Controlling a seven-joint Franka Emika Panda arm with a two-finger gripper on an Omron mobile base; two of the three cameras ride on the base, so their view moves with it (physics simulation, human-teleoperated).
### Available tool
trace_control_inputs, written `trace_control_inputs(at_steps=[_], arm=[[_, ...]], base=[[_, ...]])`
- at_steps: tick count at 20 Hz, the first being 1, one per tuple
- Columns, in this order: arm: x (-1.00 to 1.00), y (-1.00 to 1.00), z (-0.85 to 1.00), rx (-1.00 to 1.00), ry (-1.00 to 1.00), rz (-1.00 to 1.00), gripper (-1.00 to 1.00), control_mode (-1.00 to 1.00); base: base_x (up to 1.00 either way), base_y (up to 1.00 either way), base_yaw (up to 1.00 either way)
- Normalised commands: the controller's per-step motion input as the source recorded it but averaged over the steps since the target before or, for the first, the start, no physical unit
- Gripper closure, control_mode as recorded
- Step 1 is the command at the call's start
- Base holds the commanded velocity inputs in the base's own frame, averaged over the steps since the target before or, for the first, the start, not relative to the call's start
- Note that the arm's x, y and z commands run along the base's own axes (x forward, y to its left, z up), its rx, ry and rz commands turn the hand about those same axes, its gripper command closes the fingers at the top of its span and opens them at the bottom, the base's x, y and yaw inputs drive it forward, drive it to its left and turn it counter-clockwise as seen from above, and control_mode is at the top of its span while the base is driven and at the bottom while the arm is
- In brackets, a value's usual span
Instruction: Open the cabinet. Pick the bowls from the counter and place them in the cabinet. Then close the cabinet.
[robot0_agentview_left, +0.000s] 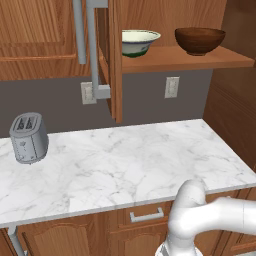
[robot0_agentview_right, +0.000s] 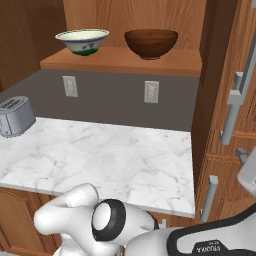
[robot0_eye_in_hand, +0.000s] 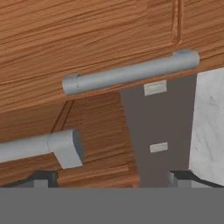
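The cabinet stands open with its wooden shelf (robot0_agentview_left: 200, 61) bare to the room. The left door (robot0_agentview_left: 116, 60) swings out edge-on, and the right door (robot0_agentview_right: 216, 75) shows with its grey bar handle (robot0_agentview_right: 234, 107). Both bowls rest on the shelf: the pale cream one (robot0_agentview_left: 139, 41) (robot0_agentview_right: 82, 41) on the left, the dark brown one (robot0_agentview_left: 200, 40) (robot0_agentview_right: 151, 43) on the right. My gripper (robot0_eye_in_hand: 113, 181) is open with nothing between its fingertips. In the rolled hand view it faces wooden door panels, with one grey handle (robot0_eye_in_hand: 131, 72) ahead and another (robot0_eye_in_hand: 39, 148) closer.
A silver toaster (robot0_agentview_left: 29, 137) (robot0_agentview_right: 14, 116) stands on the left of the white marble counter (robot0_agentview_left: 130, 160) (robot0_agentview_right: 110, 155). Two wall outlets (robot0_agentview_left: 172, 87) (robot0_agentview_right: 151, 92) sit on the grey backsplash. Low cabinets with a drawer handle (robot0_agentview_left: 146, 215) run under the counter edge.
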Motion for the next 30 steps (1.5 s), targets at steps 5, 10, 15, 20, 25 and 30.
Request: trace_control_inputs(at_steps=[5,10,15,20,25,30], arm=[[0.22,-0.23,-0.08,0.00,-0.05,0.03,-1.00,-1.00],[0.00,0.00,0.06,0.00,-0.02,0.06,-1.00,-1.00],[0.02,0.04,0.00,0.00,0.00,0.03,-1.00,-1.00],[0.18,0.02,0.00,0.00,0.00,0.02,-1.00,-1.00],[0.63,0.00,0.00,0.00,0.00,0.05,-1.00,-1.00],[0.55,0.00,0.00,0.00,0.00,0.05,-1.00,-1.00]], base=[[0.00,0.00,0.00],[0.00,0.00,0.00],[0.00,0.00,0.00],[0.00,0.00,0.00],[0.00,0.00,0.00],[0.00,0.00,0.00]])
